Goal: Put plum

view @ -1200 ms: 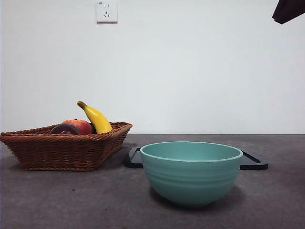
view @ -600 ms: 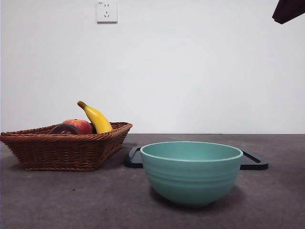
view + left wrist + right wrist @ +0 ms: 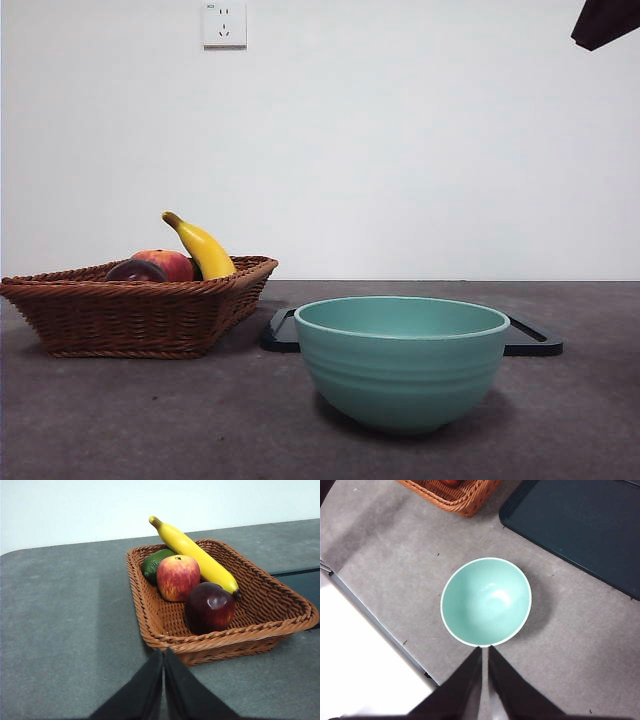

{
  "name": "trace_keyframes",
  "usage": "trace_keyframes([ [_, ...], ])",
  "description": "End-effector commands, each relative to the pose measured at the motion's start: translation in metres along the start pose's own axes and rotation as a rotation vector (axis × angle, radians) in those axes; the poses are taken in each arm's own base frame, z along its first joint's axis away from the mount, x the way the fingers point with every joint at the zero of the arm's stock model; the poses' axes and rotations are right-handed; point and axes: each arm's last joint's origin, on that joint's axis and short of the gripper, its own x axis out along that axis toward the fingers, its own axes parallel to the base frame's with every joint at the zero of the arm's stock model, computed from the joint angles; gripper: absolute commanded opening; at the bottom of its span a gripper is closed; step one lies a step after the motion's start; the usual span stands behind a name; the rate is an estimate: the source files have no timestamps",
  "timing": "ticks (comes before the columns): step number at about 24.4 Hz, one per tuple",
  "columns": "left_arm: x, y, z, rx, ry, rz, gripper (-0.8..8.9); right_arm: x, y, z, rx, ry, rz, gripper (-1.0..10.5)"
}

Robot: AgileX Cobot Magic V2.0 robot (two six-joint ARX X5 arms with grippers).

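Hovering short of the basket [image 3: 280, 625], my left gripper [image 3: 163, 652] has its jaws pressed together on nothing. Inside the basket, at the end nearest me, sits the plum [image 3: 210, 607], touching the apple [image 3: 178, 577] and the banana [image 3: 197, 557]; a green fruit [image 3: 152, 562] lies behind the apple. My right gripper [image 3: 485, 649], jaws also together, hangs high to the right of the bowl [image 3: 486, 601]. Beyond the bowl lies a dark tray [image 3: 580, 525].
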Motion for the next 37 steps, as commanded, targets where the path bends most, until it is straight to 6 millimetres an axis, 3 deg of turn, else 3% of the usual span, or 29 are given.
trace_keyframes([
  [1, 0.002, 0.000, -0.008, -0.015, 0.028, -0.002, 0.07, -0.003, 0.002, 0.004, -0.022, -0.019, 0.009, 0.1],
  [4, 0.002, 0.000, -0.008, -0.014, 0.028, -0.002, 0.07, -0.018, -0.009, 0.002, -0.040, -0.096, -0.070, 0.1],
  [8, 0.002, 0.000, -0.008, -0.015, 0.028, -0.002, 0.07, -0.061, -0.030, -0.014, 0.095, -0.335, -0.317, 0.1],
  [12, 0.002, 0.000, -0.008, -0.014, 0.028, -0.002, 0.07, -0.080, -0.035, -0.029, -0.028, -0.664, -0.561, 0.1],
  [16, 0.002, 0.000, -0.008, -0.015, 0.028, -0.002, 0.07, -0.064, -0.043, -0.053, -0.174, -0.867, -0.661, 0.1],
  [20, 0.002, 0.000, -0.008, -0.015, 0.028, -0.002, 0.07, -0.041, -0.055, -0.074, -0.193, -0.931, -0.707, 0.1],
  [28, 0.002, 0.000, -0.008, -0.015, 0.028, -0.002, 0.07, 0.004, -0.076, -0.108, -0.140, -0.933, -0.763, 0.1],
  [37, 0.002, 0.000, -0.008, -0.015, 0.027, -0.001, 0.07, 0.032, -0.089, -0.128, -0.056, -0.938, -0.806, 0.1],
])
